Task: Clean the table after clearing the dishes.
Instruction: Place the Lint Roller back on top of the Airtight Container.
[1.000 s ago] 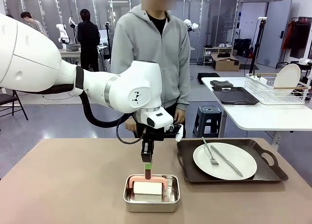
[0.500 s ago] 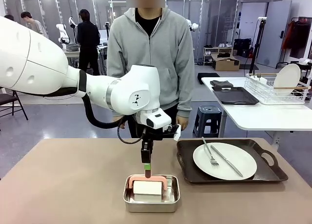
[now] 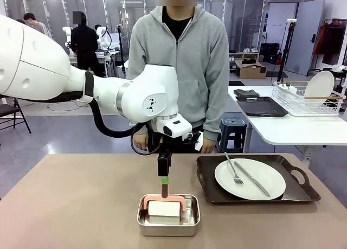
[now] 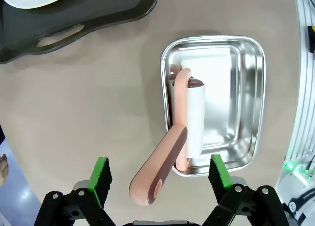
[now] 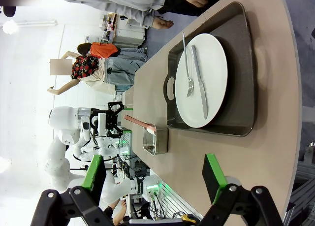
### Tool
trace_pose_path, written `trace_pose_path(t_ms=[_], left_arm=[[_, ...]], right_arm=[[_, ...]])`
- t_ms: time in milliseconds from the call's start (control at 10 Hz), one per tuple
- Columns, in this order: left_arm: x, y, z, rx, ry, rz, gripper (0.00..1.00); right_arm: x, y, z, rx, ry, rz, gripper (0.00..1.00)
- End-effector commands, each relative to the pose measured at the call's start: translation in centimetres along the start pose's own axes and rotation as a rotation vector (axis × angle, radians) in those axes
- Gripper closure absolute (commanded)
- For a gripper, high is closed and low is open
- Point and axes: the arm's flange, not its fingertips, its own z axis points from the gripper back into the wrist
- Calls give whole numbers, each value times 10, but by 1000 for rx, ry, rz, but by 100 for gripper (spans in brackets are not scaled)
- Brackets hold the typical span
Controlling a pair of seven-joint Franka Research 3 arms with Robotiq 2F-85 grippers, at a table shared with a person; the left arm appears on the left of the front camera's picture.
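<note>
Left claw [image 4: 158, 159] — splayed wide — over roller handle [image 4: 162, 164]

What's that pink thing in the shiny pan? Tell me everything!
A lint roller: a white roll on a curved salmon-pink handle with a hole in its end. The roll lies in the steel pan; the handle slants up out of it, its end between the green pads of the open left gripper, touching neither.

My left arm [image 3: 59, 81] stretches in from the frame's left, left gripper [image 3: 164, 186] pointing straight down at centre, jaws wide; my right gripper [image 5: 153, 177] gapes too.
</note>
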Motion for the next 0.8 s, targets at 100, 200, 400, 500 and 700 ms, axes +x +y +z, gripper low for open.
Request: trace_pose_path(t_ms=[100, 200, 400, 500, 700], left_arm=[[-9, -11, 6, 9, 12, 28, 0], [-13, -13, 9, 12, -30, 72, 0], [-2, 0, 4, 5, 1, 8, 0], [-2, 0, 4, 5, 1, 8, 0], [-2, 0, 4, 5, 1, 8, 0]], right_arm=[[-2, 3, 1, 3, -2, 5, 0], [-2, 3, 1, 3, -2, 5, 0], [-2, 3, 1, 3, -2, 5, 0], [-2, 3, 1, 3, -2, 5, 0], [-2, 3, 1, 3, -2, 5, 0]])
